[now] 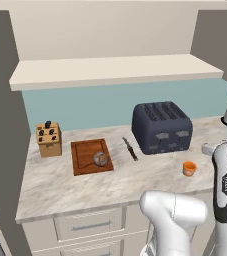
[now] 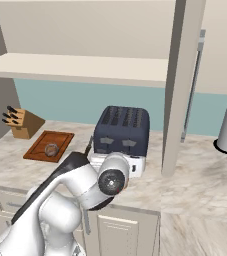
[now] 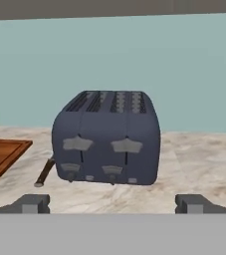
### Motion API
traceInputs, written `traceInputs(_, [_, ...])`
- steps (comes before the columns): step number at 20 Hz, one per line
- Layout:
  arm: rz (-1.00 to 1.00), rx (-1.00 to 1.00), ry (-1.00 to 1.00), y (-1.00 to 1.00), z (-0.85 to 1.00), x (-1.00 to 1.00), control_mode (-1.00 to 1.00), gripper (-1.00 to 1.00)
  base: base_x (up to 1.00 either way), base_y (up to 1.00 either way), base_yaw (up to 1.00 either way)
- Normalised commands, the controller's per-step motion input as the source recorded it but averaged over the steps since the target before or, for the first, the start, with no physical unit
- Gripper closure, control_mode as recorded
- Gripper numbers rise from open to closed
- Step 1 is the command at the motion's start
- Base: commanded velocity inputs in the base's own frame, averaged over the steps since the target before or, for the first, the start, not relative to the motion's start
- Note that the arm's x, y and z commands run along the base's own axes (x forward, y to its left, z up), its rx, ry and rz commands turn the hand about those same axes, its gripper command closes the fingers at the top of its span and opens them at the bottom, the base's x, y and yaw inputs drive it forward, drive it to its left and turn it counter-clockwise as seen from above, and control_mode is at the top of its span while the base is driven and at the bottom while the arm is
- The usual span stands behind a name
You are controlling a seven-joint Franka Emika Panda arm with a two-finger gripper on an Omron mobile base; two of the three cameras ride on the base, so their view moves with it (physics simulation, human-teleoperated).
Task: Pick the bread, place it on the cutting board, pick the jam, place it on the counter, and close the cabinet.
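So right now my hand (image 3: 112, 203) is spread wide with nothing in it, hovering low over the table (image 1: 60, 187) and staring straight at the toaster (image 3: 107, 137). The bread (image 1: 100, 159) sits on the cutting board (image 1: 85, 162), so I'd say that part's sorted, and the jam (image 1: 189, 168) is down on the table in front of the toaster. What's left, I reckon, is the cabinet (image 2: 182, 85), whose door stands open edge-on just right of the toaster.

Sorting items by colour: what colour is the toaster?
Dark slate blue-grey, with lighter grey levers; the toaster shows best in the hand view.
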Motion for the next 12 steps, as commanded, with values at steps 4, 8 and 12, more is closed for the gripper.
traceInputs(4, [0.0,0.0,-0.04,0.0,0.15,-0.33,-1.0,-1.0,0.0,0.0,0.0])
traceInputs(8, [0.0,0.0,-0.06,0.0,0.23,-0.33,-1.0,-1.0,0.0,0.0,0.0])
traceInputs(12, [0.0,0.0,-0.07,0.0,0.23,-0.29,-1.0,-1.0,0.0,0.0,0.0])
